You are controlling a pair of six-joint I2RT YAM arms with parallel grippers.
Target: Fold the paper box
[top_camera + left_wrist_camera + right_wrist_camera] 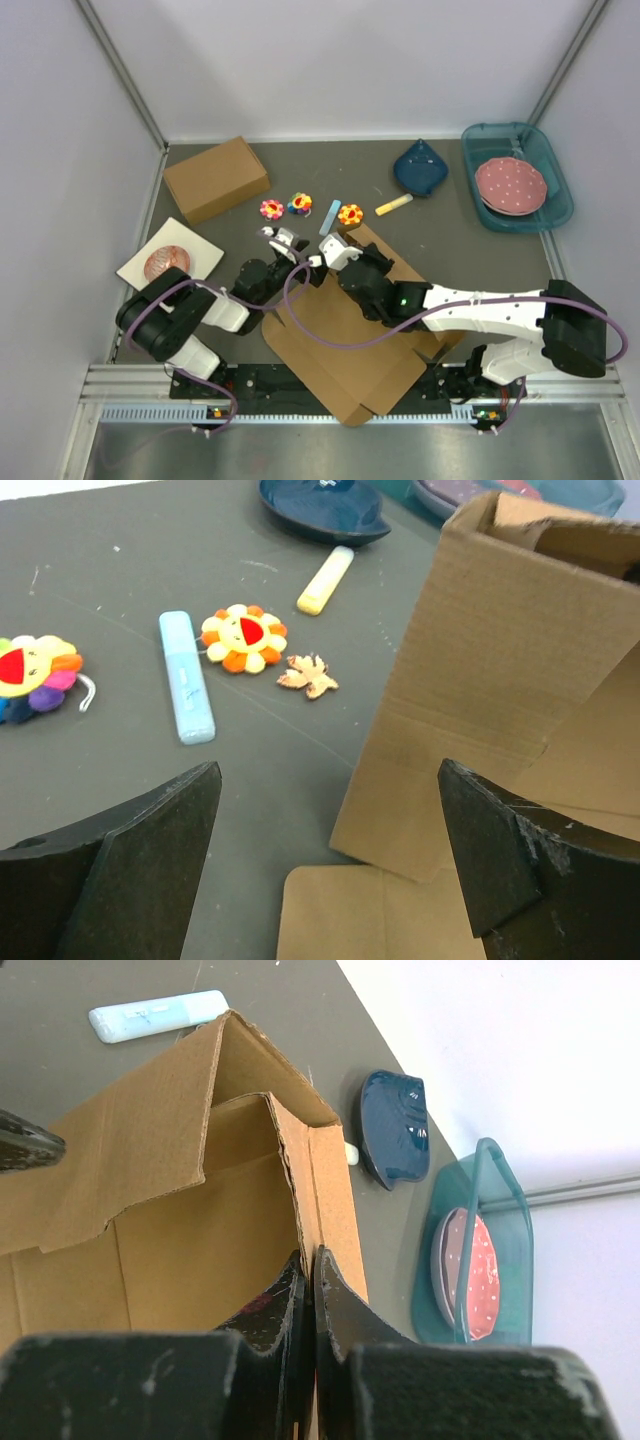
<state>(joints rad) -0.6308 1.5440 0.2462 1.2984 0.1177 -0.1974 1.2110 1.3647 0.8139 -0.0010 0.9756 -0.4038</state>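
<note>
One paper box [340,350] lies at the near middle of the table [450,250]. Most of it is a flat brown sheet between the two arm bases, with its far part lifted into an upright wall [480,680]. The right gripper [312,1280] is pinched tight on the top edge of that wall, the cardboard running down between its two fingers. The left gripper [328,790] stands with its jaws spread wide, just left of the raised wall and holding nothing. One ready-made cardboard box [216,178] sits at the far left, well apart from the sheet. There are three flower plush toys [272,209] [300,204] [350,214] in a row beyond the grippers. The left wrist view shows only two of them, one cut off at its left edge. One light blue marker [331,215] lies between the second and third flower, and one yellow stick [393,205] lies further right, near one dark blue dish [421,168]. One small brown leaf-shaped piece [310,675] shows only in the left wrist view. One teal tray [560,190] at the far right holds a pink dotted plate [510,183]; whether a second plate lies under it is hard to make out. One white sheet [195,250] at the left carries a round copper-coloured disc [166,262], partly hidden by the left arm. The arms cover much of the folded part of the box from above.
</note>
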